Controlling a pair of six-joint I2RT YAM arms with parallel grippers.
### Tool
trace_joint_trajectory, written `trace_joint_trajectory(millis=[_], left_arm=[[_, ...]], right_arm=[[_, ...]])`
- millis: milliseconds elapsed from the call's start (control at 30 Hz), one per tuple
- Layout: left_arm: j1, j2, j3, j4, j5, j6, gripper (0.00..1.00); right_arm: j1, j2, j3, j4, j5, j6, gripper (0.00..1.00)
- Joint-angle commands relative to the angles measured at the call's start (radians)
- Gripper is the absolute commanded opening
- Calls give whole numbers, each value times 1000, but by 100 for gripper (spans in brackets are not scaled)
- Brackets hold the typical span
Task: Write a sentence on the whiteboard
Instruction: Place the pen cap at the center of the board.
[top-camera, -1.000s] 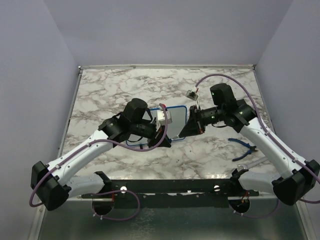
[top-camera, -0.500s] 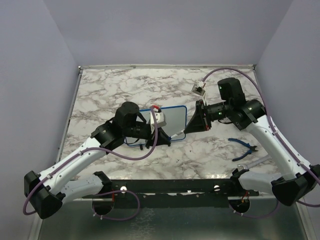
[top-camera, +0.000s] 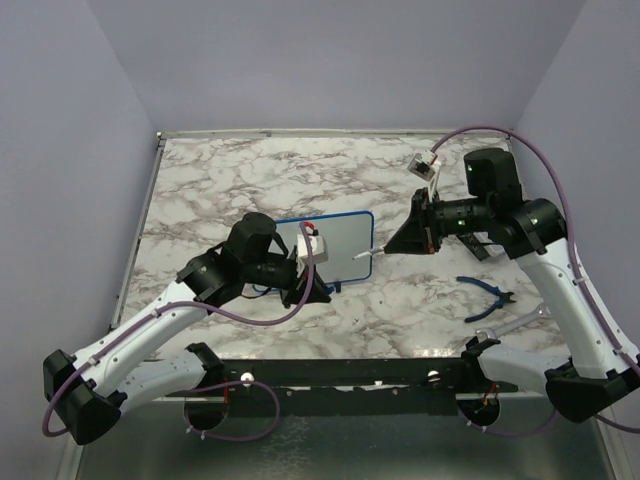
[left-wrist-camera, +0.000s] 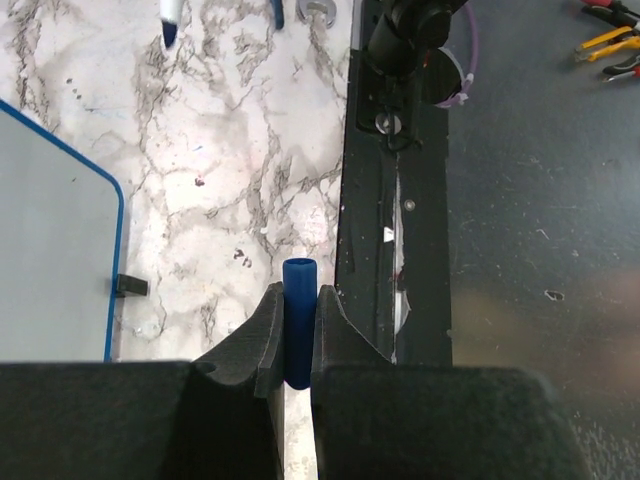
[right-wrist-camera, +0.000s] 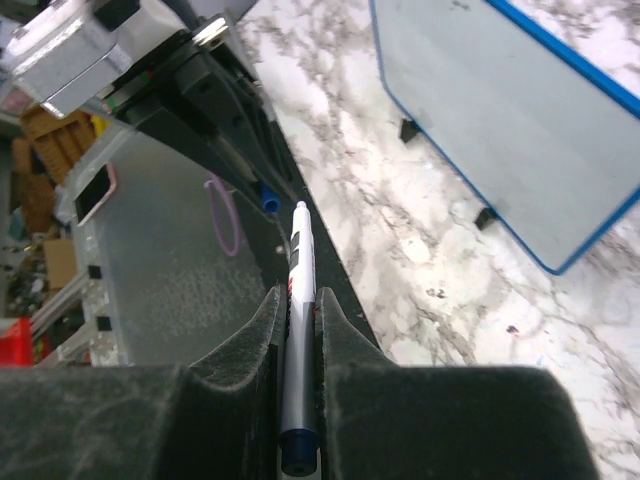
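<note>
The hands have drawn apart since a second ago, when they met over the whiteboard. The left hand, now at the board's near edge, is clamped on a blue cap. The right hand, swung off to the right, grips a white marker. The board lies on the marble surface, now mostly uncovered.

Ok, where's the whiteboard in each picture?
Top external: the whiteboard sits mid-table, between the two arms.
Left wrist: at the left edge, with only part of it and one blue-framed corner showing.
Right wrist: upper right, slanting across that corner of the picture.
Shared landmark: the marble table lies under it in all three.
</note>
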Motion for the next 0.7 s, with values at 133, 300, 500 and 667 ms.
trace_joint_trajectory(millis=[133,300,500,667], left_arm=[[-43,39,-28,-11,-271,-67,0],[-206,76,-65,115,-546,-230,0],[-403,228,-136,231,-763,-337,0],[-441,305,-180,291,-780,-378,0]], right_arm=[[0,-95,-64,139,267,134,0],[0,-219,-298,405,467,235,0],[1,-295,-438,549,483,285,0],[1,-368,-496,570,555,265,0]])
